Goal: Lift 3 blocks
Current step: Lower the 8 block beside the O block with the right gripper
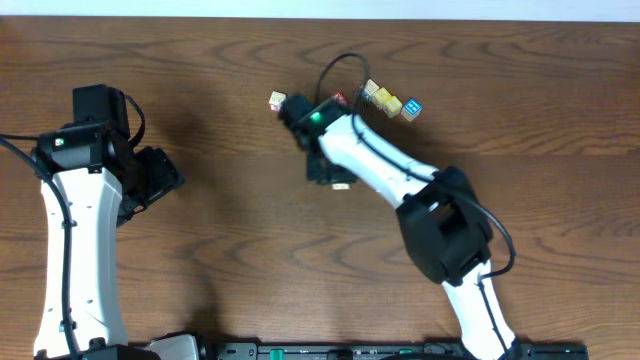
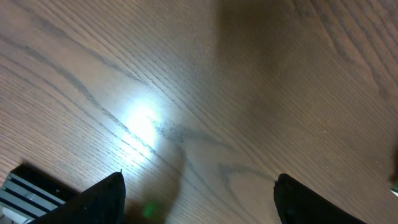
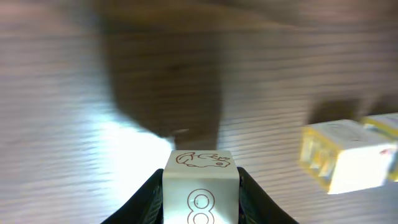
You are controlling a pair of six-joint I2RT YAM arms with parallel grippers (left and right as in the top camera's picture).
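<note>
While the right arm reaches across the table (image 1: pixel 200 60) toward its upper ctr, the right gripper (image 3: pixel 200 183) is clamped on one cream block (image 3: pixel 200 202). Ref. right wrist view: both fingers (image 3: pixel 152 196) press flat on opposite sides of the block, which sits square and upright btwn them. Its top face carries an outline drawing; the face toward the camera carries a digit 8. Whether the block's underside is clear of the wood or resting on it cannot be told from either view. Right of the held block and well apart from it, two yellow-faced cubes (image 3: pixel 348 155) lie side by side, touching, on the table. Ref. overhead view: a short cube row (image 1: pixel 383 98) lies near the upper ctr, w/ a blue-faced cube (image 1: pixel 412 108) at its right end and a red-faced cube (image 1: pixel 339 99) just beside the right arm's wrist section. A small pale item (image 1: pixel 340 186) shows at the lower edge of the same arm, too hidden to identify. The left gripper (image 2: pixel 199 202) is released, jaws wide apart over bare wood. It is positioned at the left side of the table, well apart from all cubes.
</note>
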